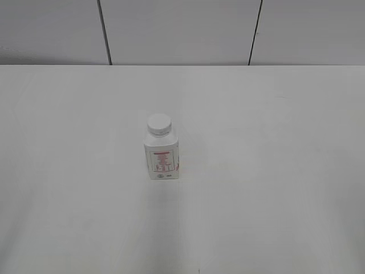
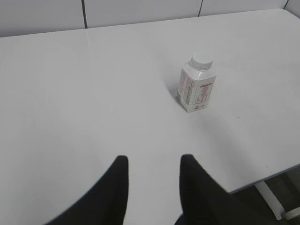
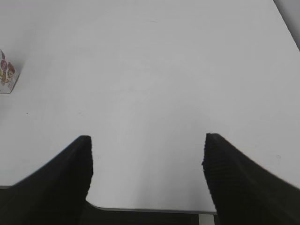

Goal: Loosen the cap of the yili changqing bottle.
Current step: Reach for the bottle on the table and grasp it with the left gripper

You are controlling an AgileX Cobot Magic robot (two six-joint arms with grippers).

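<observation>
The yili changqing bottle (image 1: 162,160) stands upright near the middle of the white table, white with pink-red print. Its white ribbed cap (image 1: 159,124) sits on the neck. The bottle also shows in the left wrist view (image 2: 197,89) with its cap (image 2: 202,61), far ahead and to the right of my left gripper (image 2: 153,160), which is open and empty. My right gripper (image 3: 148,138) is wide open and empty over the table's near edge. Only a corner of the bottle (image 3: 7,76) shows at the left edge of the right wrist view. Neither gripper shows in the exterior view.
The white table (image 1: 274,171) ends at a pale panelled wall (image 1: 182,28) at the back. Its near edge (image 3: 150,209) lies just under the right gripper. The table's far right corner and a leg (image 2: 272,199) show in the left wrist view.
</observation>
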